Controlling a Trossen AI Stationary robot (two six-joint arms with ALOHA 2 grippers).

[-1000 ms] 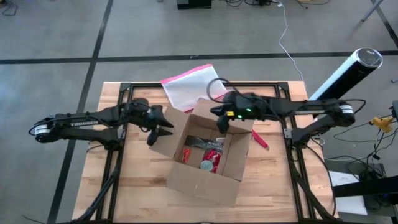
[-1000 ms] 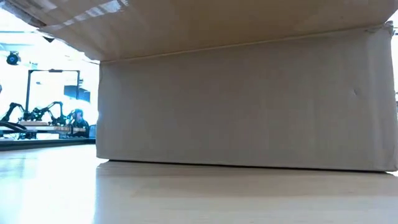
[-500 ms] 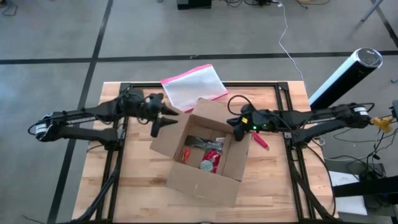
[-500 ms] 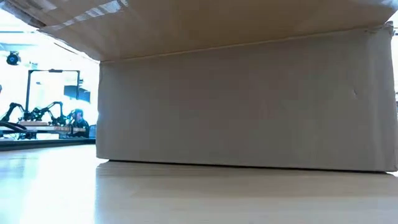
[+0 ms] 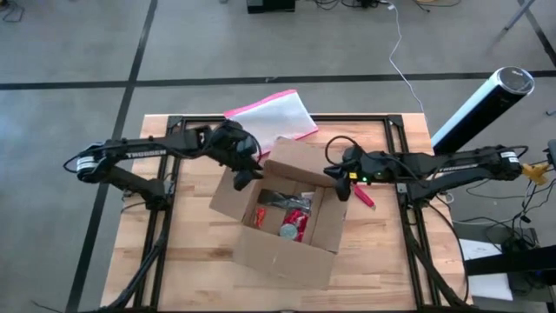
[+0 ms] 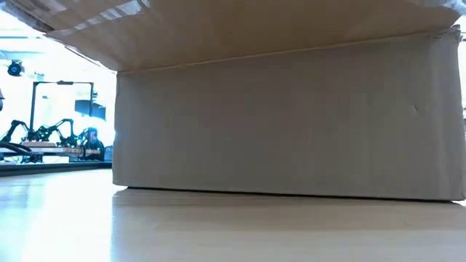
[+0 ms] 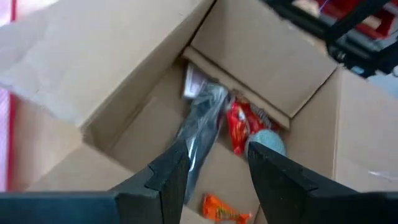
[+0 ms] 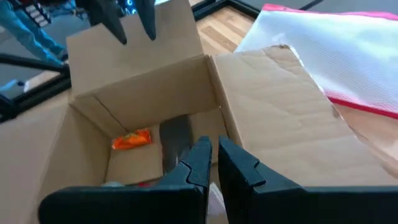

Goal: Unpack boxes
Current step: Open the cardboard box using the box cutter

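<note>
Your cardboard box (image 5: pixel 291 209) sits open near the middle of the table (image 5: pixel 387 269), flaps folded outward, so both arms can reach in from above. Your left hand (image 5: pixel 247 178) hangs over the box's left rim with its 2 fingers (image 7: pixel 169 177) spread, lined up on a dark wrapped item (image 7: pixel 202 121) lying along the box floor; that looks like the next pick. Beside that item lie a red packet (image 7: pixel 239 127), a round grey-green piece (image 7: pixel 268 142) and a small orange packet (image 7: pixel 222 210), all still inside, so unpacking is far from done.

Your right hand (image 5: pixel 344 185) sits at the box's right edge, fingers (image 8: pixel 200 163) nearly pressed together and holding nothing, seemingly clear of the left arm's reach. A pink-edged pouch (image 5: pixel 268 120) lies on the table behind the box, and a red object (image 5: pixel 363 196) rests on the table just beside the right hand.
</note>
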